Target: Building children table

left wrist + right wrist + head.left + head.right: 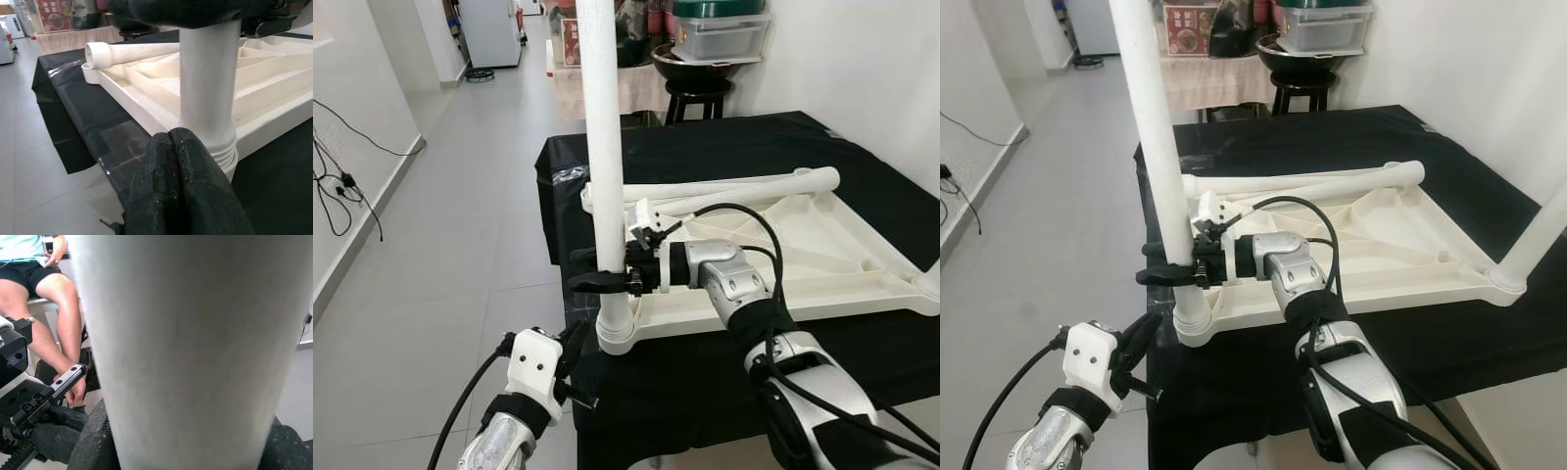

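Observation:
A white plastic tabletop point(822, 257) lies upside down on a black-covered table point(724, 147). A white table leg point(603, 147) stands upright in the near-left corner socket point(616, 333). My right gripper point(599, 270) is shut on this leg just above the socket; the leg point(186, 352) stands close between its fingers in the right wrist view. My left gripper point(576, 354) is below and left of the socket, its fingers point(186, 196) shut with nothing between them. Two loose legs point(734, 188) lie along the tabletop's far edge. Another leg point(1538, 235) stands in the near-right corner.
A black stool point(695, 96) with a bowl and a storage box stands beyond the table. Grey tiled floor point(460, 225) stretches to the left, with cables by the wall. In the right wrist view a person's legs point(54, 308) are seated nearby.

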{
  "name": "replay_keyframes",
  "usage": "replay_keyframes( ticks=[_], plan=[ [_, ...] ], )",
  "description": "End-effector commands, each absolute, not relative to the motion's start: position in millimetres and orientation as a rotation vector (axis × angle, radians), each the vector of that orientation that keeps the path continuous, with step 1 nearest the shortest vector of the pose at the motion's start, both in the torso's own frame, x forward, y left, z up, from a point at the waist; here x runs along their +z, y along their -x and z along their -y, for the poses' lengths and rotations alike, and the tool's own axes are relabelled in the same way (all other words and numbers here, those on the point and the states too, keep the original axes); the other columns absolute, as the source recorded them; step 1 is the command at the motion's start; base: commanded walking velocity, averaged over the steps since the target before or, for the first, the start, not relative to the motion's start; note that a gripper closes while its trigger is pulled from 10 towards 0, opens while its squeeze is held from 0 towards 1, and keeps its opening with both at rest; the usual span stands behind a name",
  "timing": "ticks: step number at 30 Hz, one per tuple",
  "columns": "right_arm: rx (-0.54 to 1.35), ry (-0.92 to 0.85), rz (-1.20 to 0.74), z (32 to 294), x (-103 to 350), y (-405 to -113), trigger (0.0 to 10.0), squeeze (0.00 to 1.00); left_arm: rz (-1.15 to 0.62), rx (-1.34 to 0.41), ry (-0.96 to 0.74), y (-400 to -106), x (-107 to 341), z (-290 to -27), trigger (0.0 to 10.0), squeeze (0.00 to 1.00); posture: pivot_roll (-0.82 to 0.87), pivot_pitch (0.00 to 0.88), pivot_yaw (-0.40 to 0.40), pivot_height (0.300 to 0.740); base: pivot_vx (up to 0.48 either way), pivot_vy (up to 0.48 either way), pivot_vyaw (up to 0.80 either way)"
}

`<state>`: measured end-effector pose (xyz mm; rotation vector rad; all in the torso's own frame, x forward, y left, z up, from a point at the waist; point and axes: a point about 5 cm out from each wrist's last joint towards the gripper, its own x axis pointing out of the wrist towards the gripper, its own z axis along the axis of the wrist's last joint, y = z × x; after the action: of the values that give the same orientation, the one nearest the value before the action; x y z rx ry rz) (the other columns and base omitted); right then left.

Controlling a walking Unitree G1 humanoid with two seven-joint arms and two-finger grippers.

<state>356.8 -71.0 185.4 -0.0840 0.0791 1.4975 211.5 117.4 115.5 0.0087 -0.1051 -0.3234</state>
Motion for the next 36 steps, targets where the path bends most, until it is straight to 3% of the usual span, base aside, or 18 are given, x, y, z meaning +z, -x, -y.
replay_keyframes(
  ticks=[1, 3, 4, 5, 6, 7, 10, 18, 19, 21, 22, 25, 27, 30, 31, 32, 33, 36],
  plan=[
    [1.419, 0.078, -0.114, 73, 174, -357, 0.0, 0.0, 0.099, -0.329, -0.014, -209, 116, -117, 10.0, 0.0, 0.03, 0.027, 0.008, 0.74, 0.0, 0.0, 0.0],
    [1.114, 0.043, -0.138, 72, 157, -360, 0.0, 0.0, 0.1, -0.328, -0.014, -206, 116, -117, 10.0, 0.0, 0.03, 0.035, 0.001, 0.74, 0.0, 0.0, 0.0],
    [1.114, 0.043, -0.138, 72, 157, -360, 0.0, 0.0, 0.1, -0.328, -0.014, -206, 116, -117, 10.0, 0.0, 0.03, 0.035, 0.001, 0.74, 0.0, 0.0, 0.0],
    [0.5, -0.006, -0.217, 84, 129, -357, 0.0, 0.0, 0.101, -0.324, -0.014, -205, 118, -119, 10.0, 0.0, 0.03, 0.053, 0.009, 0.74, 0.0, 0.0, 0.0],
    [0.5, -0.006, -0.217, 84, 129, -357, 0.0, 0.0, 0.101, -0.324, -0.014, -205, 118, -119, 10.0, 0.0, 0.03, 0.053, 0.009, 0.74, 0.0, 0.0, 0.0],
    [0.46, -0.062, -0.278, 79, 114, -336, 0.0, 0.0, 0.099, -0.325, -0.016, -204, 118, -120, 10.0, 0.0, 0.03, 0.069, 0.018, 0.74, 0.0, 0.0, 0.0],
    [0.581, -0.021, -0.225, 65, 120, -311, 0.0, 0.0, 0.095, -0.327, -0.022, -204, 118, -122, 10.0, 0.0, 0.01, 0.057, 0.029, 0.74, 0.0, 0.0, 0.0],
    [0.585, -0.011, -0.265, 74, 118, -328, 0.0, 0.0, 0.089, -0.343, -0.012, -205, 117, -120, 10.0, 0.0, 0.03, 0.046, 0.018, 0.74, 0.0, 0.0, 0.0],
    [0.58, 0.006, -0.278, 69, 123, -328, 10.0, 0.0, 0.092, -0.334, -0.016, -205, 117, -120, 10.0, 0.0, 0.03, 0.045, 0.019, 0.74, 0.0, 0.0, 0.0],
    [0.569, 0.018, -0.297, 65, 125, -325, 10.0, 0.0, 0.093, -0.328, -0.018, -205, 117, -120, 10.0, 0.0, 0.03, 0.045, 0.019, 0.74, 0.0, 0.0, 0.0],
    [0.635, -0.004, -0.266, 63, 135, -328, 10.0, 1.0, 0.093, -0.328, -0.017, -205, 117, -120, 10.0, 0.0, 0.03, 0.043, 0.016, 0.74, 0.0, 0.0, 0.0],
    [0.794, -0.05, -0.197, 58, 152, -330, 10.0, 1.0, 0.091, -0.33, -0.014, -206, 117, -120, 10.0, 0.0, 0.03, 0.037, 0.018, 0.74, 0.0, 0.0, 0.0],
    [0.997, -0.064, -0.099, 58, 171, -334, 10.0, 1.0, 0.089, -0.334, -0.011, -206, 117, -120, 10.0, 0.0, 0.03, 0.033, 0.02, 0.74, 0.0, 0.0, 0.0],
    [1.055, -0.058, -0.067, 59, 176, -336, 10.0, 1.0, 0.088, -0.335, -0.01, -207, 116, -120, 10.0, 0.0, 0.03, 0.031, 0.019, 0.74, 0.0, 0.0, 0.0],
    [1.129, -0.02, -0.053, 61, 178, -339, 10.0, 0.84, 0.087, -0.337, -0.009, -207, 116, -120, 10.0, 0.0, 0.04, 0.023, 0.014, 0.74, 0.0, 0.0, 0.0],
    [1.175, 0.006, -0.049, 63, 179, -340, 10.0, 0.84, 0.087, -0.337, -0.008, -208, 116, -120, 10.0, 0.0, 0.04, 0.023, 0.014, 0.74, 0.0, 0.0, 0.0],
    [1.325, 0.032, -0.08, 62, 178, -340, 10.0, 0.0, 0.087, -0.336, -0.01, -209, 116, -119, 10.0, 0.0, 0.05, 0.015, 0.012, 0.74, 0.0, 0.0, 0.0],
    [1.449, 0.057, -0.097, 58, 177, -339, 10.0, 0.0, 0.089, -0.332, -0.012, -209, 115, -119, 10.0, 0.0, 0.05, 0.01, 0.011, 0.74, 0.0, 0.0, 0.0]
  ],
)
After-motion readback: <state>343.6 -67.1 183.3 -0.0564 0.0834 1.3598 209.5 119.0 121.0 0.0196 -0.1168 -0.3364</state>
